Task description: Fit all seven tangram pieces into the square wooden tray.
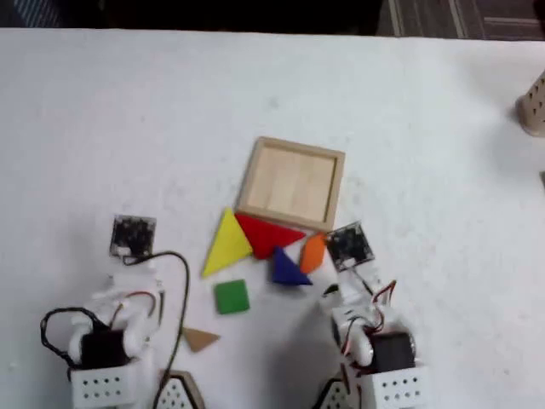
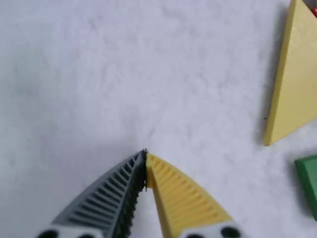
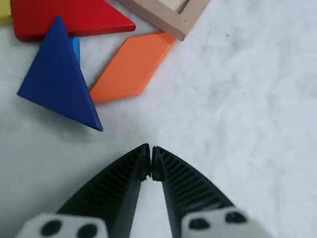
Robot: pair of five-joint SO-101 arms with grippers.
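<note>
- The square wooden tray point(image 1: 245, 183) is set mid-table, and its bare floor is seen.
- The red triangle point(image 1: 266, 234) is laid along the tray's near rim, and the orange parallelogram point(image 1: 313, 252) is just beside its near corner.
- The yellow triangle point(image 1: 226, 241) is butted against the red one.
- The blue triangle point(image 1: 288, 268) is laid partly over a light-blue piece point(image 3: 75, 48).
- The green square point(image 1: 232, 296) and tan triangle point(image 1: 200, 339) are set apart, nearer the arms.
- Open table point(image 1: 102, 119) is left beyond the tray and on both its sides.
- The left fingers point(image 2: 173, 193) are pressed together over bare table near the yellow triangle, and nothing is held.
- The right fingers point(image 3: 119, 188) are closed to a hairline slit near the blue triangle, and nothing is held.
</note>
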